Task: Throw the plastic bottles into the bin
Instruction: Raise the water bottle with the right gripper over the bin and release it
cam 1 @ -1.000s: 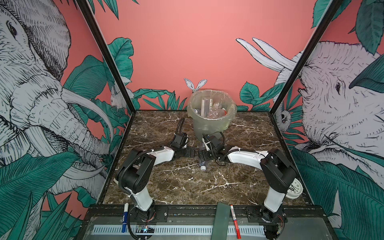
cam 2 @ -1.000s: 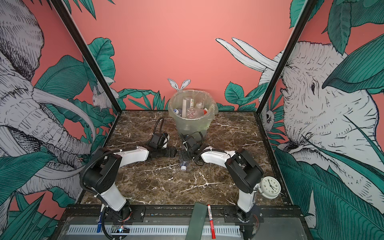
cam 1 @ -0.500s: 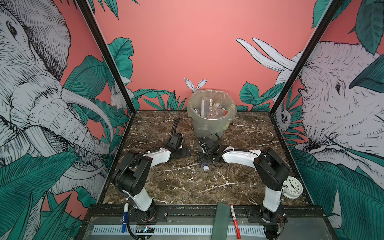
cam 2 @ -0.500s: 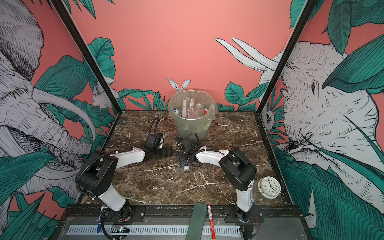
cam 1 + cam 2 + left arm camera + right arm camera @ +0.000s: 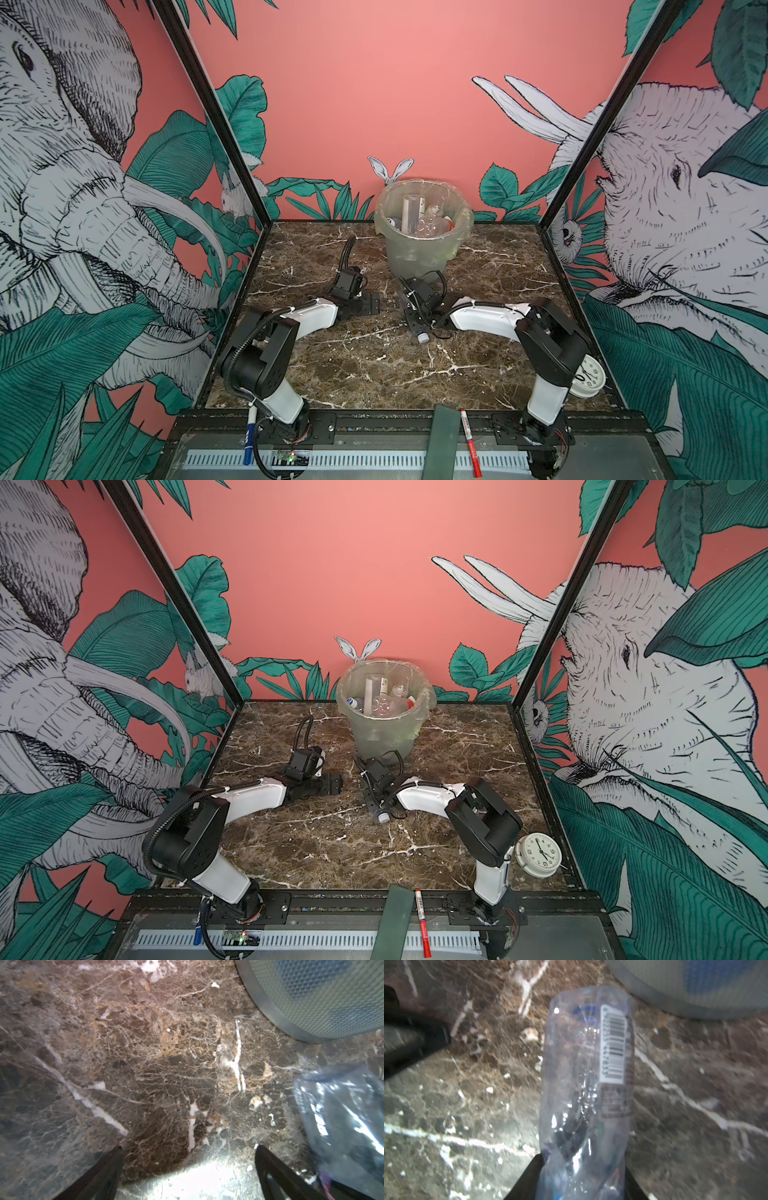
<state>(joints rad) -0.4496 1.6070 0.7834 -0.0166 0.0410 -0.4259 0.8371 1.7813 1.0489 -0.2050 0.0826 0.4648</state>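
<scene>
**Clear plastic bottle (image 5: 587,1084) clamped by the right gripper (image 5: 581,1176) on brown marble**

A brown marble tabletop (image 5: 374,374) with white veins is seen from above, enclosed by pink walls printed with elephants and green leaves. At the far middle of the table a grey-green bin (image 5: 419,253) is set, lined with a thin clear bag. Several discarded bottles (image 5: 424,222) are heaped inside it.

Just on the near side of the bin, one crumpled clear bottle is gripped between the closed-in fingers of the right gripper. In both top views its pale cap is pointed toward the near edge. In the right wrist view a white barcode label is shown on its side. Whether the marble is touched by the bottle cannot be told.

The left gripper (image 5: 368,304) is held low over bare marble, just left of the bottle and apart from it. Its jaws are spread wide and nothing is held between them.

A white clock (image 5: 586,376) is placed at the near right corner. A red marker pen (image 5: 469,444) is laid on the near frame.
</scene>
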